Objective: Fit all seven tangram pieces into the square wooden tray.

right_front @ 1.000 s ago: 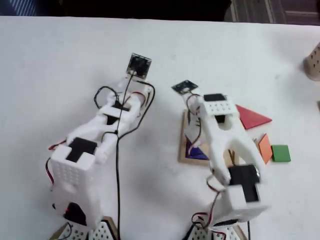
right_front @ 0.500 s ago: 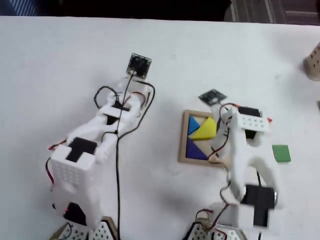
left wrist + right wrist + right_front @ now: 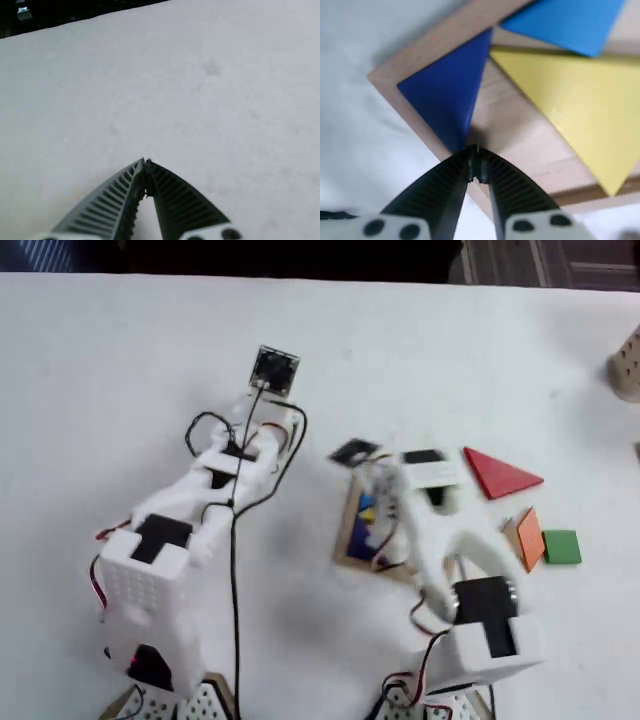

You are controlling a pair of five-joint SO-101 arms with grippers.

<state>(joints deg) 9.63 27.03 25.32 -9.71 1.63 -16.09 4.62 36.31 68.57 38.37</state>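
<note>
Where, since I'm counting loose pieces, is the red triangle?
In the high view the red triangle lies flat on the table, right of the wooden tray, with the orange piece its nearest neighbour.

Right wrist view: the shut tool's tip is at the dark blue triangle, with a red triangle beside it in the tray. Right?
Not quite. The right wrist view shows a yellow triangle, not a red one, beside the dark blue triangle in the tray. The rest holds: the right tool is shut, tip at that triangle.

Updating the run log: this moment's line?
right claw: shut, at dark blue triangle in tray | left claw: shut, over table | outside: red triangle, orange piece, green square
</note>
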